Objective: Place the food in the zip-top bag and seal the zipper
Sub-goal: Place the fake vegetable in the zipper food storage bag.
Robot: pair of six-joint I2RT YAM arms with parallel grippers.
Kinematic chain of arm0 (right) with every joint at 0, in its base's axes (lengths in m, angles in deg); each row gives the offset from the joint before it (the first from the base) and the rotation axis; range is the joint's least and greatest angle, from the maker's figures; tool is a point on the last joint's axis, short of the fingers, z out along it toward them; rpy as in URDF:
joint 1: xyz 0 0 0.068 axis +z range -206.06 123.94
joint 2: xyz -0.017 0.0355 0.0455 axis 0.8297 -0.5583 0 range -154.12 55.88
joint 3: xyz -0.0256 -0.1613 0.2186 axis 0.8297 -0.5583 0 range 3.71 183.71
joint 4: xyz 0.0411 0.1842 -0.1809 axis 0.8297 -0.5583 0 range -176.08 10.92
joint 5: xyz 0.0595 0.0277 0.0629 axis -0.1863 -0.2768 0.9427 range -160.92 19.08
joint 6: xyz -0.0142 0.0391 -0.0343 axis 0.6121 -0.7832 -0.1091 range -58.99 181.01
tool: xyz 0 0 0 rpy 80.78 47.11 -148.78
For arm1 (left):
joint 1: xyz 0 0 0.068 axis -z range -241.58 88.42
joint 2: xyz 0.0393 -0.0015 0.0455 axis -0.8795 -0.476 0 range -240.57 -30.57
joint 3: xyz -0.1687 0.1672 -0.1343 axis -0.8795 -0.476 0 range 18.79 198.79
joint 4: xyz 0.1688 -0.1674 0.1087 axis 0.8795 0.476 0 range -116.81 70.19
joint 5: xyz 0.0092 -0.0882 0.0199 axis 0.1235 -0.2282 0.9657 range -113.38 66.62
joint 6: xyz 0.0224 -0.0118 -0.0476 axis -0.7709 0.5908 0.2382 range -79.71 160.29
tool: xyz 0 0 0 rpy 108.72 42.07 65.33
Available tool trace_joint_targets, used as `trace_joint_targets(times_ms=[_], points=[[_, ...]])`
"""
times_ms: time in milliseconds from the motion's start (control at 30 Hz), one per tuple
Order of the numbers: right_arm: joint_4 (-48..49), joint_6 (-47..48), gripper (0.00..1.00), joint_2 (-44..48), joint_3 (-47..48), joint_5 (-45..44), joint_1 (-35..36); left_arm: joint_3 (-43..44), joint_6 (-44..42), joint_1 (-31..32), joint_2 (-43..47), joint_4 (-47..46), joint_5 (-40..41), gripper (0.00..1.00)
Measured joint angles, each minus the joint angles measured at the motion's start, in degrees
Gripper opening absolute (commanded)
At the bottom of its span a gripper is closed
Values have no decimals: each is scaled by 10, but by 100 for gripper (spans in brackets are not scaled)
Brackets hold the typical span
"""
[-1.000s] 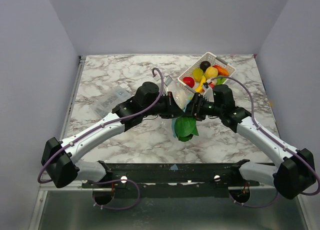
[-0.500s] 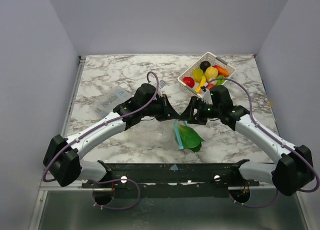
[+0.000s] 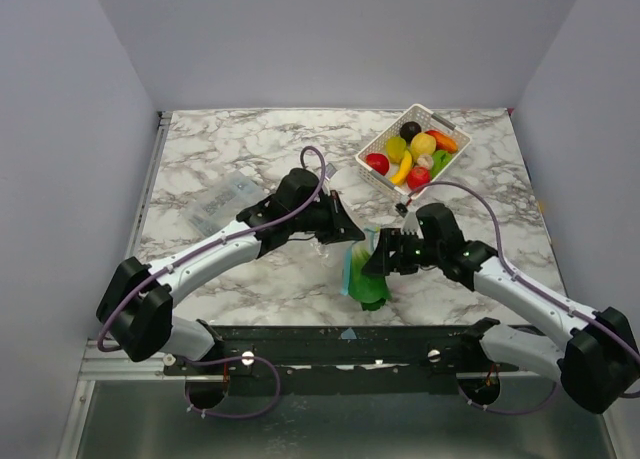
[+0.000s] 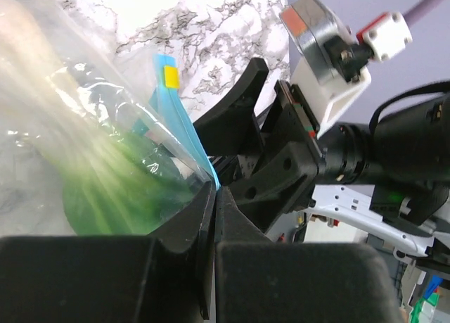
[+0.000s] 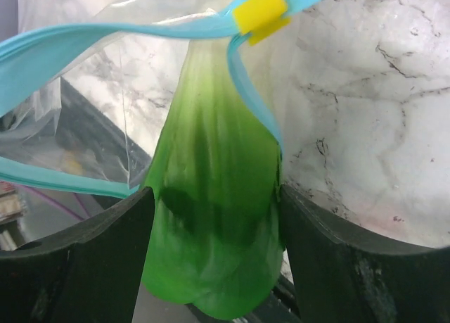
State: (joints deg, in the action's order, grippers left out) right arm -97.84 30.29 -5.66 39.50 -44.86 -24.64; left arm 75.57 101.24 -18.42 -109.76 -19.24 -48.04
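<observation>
Here green food [image 5: 211, 252] lies inside the right claw [image 5: 212, 196].

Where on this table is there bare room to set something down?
Bare marble table spans the far edge, from the clear packet to the white basket. A patch lies between the basket and the right arm. Centre front is crowded: left gripper and right gripper meet at the zip-top bag.

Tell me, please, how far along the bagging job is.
Partly done: green leafy toy vegetable partly inside the clear plastic zip-top bag. In hand: left hand pinches its edge, right hand open around the leaf. Left: toy fruits in the white basket; light blue zipper unsealed.
</observation>
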Motion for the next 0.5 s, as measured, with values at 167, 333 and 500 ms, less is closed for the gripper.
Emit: trace_joint_targets(times_ms=[167,333,500], points=[[85,-35,75,28,-52,-71,56,0,2,0,-19,-8,-4,0],[145,-68,86,26,-72,-161,119,0,6,0,-29,-11,-6,0],[212,-82,84,-21,-85,-269,174,0,16,0,-32,-24,-13,0]])
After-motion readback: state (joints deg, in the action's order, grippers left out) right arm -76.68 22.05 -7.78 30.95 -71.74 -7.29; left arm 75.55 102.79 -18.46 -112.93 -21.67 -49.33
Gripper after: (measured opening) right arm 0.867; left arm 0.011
